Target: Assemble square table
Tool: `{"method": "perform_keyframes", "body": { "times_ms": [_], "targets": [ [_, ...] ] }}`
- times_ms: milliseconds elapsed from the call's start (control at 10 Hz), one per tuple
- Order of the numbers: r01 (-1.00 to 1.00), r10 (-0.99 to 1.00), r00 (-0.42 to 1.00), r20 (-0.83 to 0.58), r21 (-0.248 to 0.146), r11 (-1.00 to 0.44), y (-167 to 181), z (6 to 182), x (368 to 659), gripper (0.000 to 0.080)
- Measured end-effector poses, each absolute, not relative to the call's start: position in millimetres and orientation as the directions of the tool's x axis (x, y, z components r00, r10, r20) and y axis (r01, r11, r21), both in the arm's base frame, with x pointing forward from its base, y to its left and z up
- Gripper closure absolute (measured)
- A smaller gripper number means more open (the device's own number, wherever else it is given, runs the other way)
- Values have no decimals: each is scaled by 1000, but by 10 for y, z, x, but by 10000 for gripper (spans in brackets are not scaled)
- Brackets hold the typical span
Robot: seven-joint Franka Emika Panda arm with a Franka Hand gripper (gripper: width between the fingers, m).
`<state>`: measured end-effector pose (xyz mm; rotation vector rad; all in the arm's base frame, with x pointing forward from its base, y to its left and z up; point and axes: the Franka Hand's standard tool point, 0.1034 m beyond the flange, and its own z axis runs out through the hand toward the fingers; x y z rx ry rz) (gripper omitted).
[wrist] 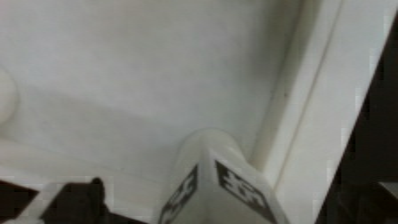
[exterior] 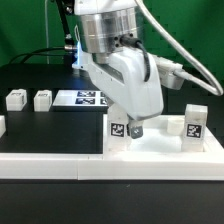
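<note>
The white square table top (exterior: 160,138) lies at the front right, against the long white rail. A white tagged leg (exterior: 119,129) stands upright on its near left corner, and a second leg (exterior: 194,122) stands on its right corner. My gripper (exterior: 130,127) hangs low over the left leg. In the wrist view that leg (wrist: 222,190) sits between my dark fingers (wrist: 71,203), with a gap on each side, close to the top's raised rim (wrist: 320,100). The gripper (wrist: 222,208) is open and holds nothing.
Two more small white legs (exterior: 16,99) (exterior: 42,99) lie on the black table at the exterior view's left. The marker board (exterior: 82,98) lies behind the arm. The long white border rail (exterior: 50,168) runs along the front edge.
</note>
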<state>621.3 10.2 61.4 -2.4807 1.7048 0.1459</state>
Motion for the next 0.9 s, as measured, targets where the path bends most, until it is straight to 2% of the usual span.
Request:
{"method": "perform_keyframes", "body": {
  "times_ms": [300,500,600,700,800,900],
  "targets": [
    [-673,-672,739,-47,-84,-735,106,660,6278,150],
    [-492,-498,867,36,-101,-864,109,654,6290,150],
    [-538,-543,839,29,-102,-837,108,646,6283,150],
    [-534,-539,842,30,-101,-839,107,643,6283,275],
    [-585,-590,807,25,-101,-805,83,639,6279,275],
    [-634,-639,769,23,-95,-767,25,636,6274,412]
  ]
}}
